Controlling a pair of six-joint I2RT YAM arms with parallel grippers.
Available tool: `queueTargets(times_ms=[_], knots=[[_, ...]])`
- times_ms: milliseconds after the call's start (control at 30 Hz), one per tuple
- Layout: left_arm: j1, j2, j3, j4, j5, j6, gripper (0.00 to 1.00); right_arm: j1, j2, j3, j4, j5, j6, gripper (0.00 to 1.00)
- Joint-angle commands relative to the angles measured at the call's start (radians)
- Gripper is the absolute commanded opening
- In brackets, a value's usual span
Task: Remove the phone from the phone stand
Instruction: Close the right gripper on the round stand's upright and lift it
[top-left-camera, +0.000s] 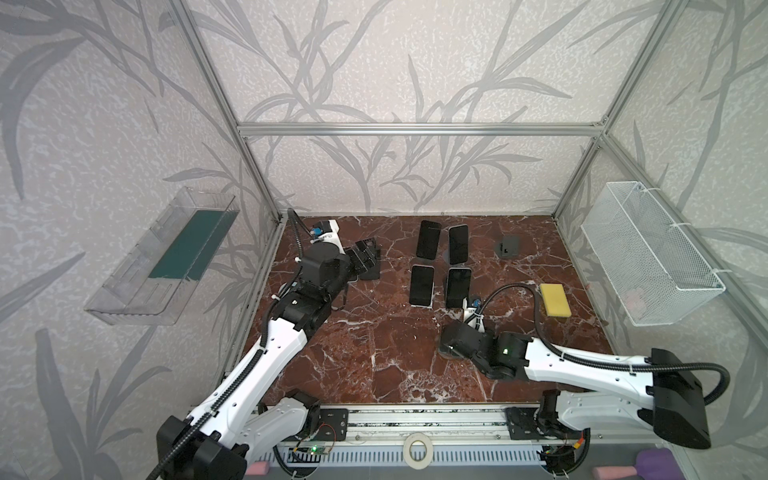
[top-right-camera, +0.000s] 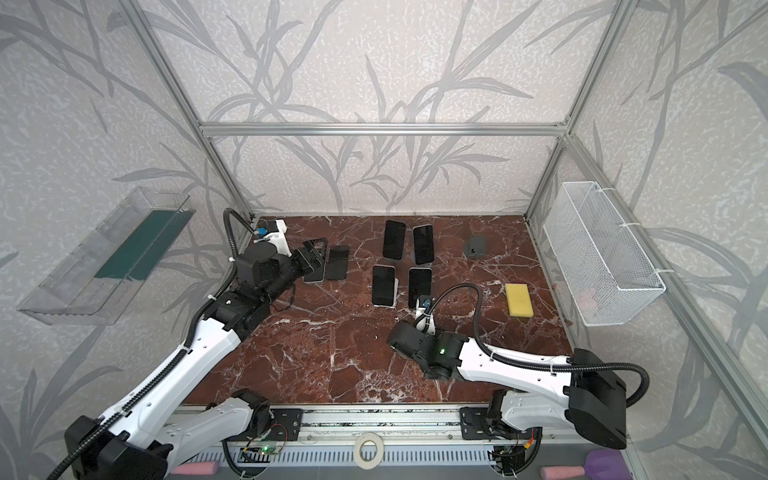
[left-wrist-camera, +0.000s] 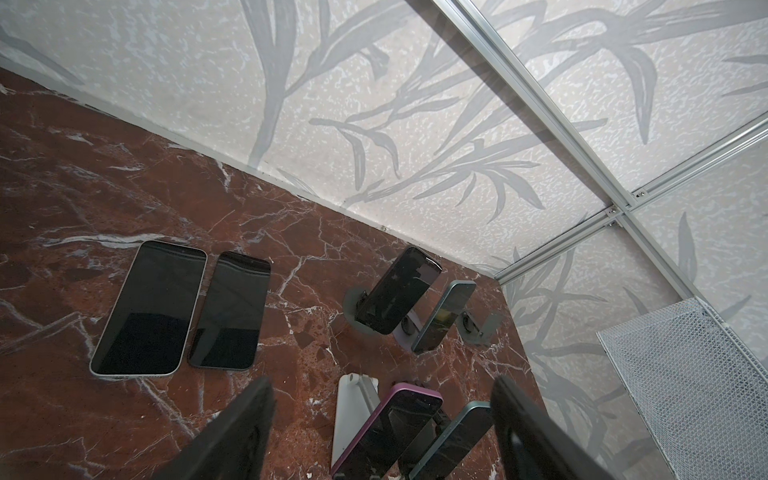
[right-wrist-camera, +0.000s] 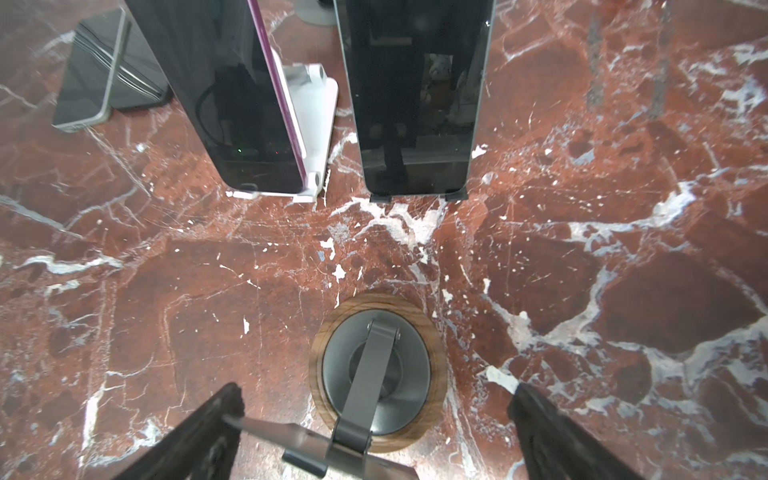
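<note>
Now the left gripper and right gripper gape empty; next, one must lift the purple phone off its white stand.

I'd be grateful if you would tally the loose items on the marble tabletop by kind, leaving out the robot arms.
Phones: 6
Phone stands: 6
Sponge: 1
Total: 13
</note>
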Motion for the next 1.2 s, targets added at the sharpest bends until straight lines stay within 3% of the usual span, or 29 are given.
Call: queueTargets(times_ms=[0, 133, 300, 567, 900, 1167], knots=[[-0.002, -0.002, 0.032, 0.015, 0.0, -0.011, 0.82, 0.008, 0.039, 0.021, -0.014, 0.015, 0.093, 0.99], [-0.002, -0.004, 0.03, 0.015, -0.004, -0.009, 0.82, 0.023, 0.091, 0.013, -0.01, 0.053, 0.198, 0.99], [-0.002, -0.005, 0.03, 0.016, -0.002, -0.011, 0.82, 0.048, 0.138, 0.018, -0.029, 0.069, 0.231, 0.9], [-0.002, -0.018, 0.028, 0.019, -0.001, -0.011, 0.82, 0.067, 0.046, -0.031, -0.09, 0.032, 0.113, 0.84], [-0.002, -0.01, 0.023, 0.026, 0.004, -0.016, 0.82, 0.056, -0.05, -0.098, 0.044, -0.028, -0.088, 0.9], [-0.003, -0.002, 0.025, 0.028, 0.014, -0.021, 0.82, 0.056, -0.007, -0.086, 0.113, -0.069, -0.081, 0.87]])
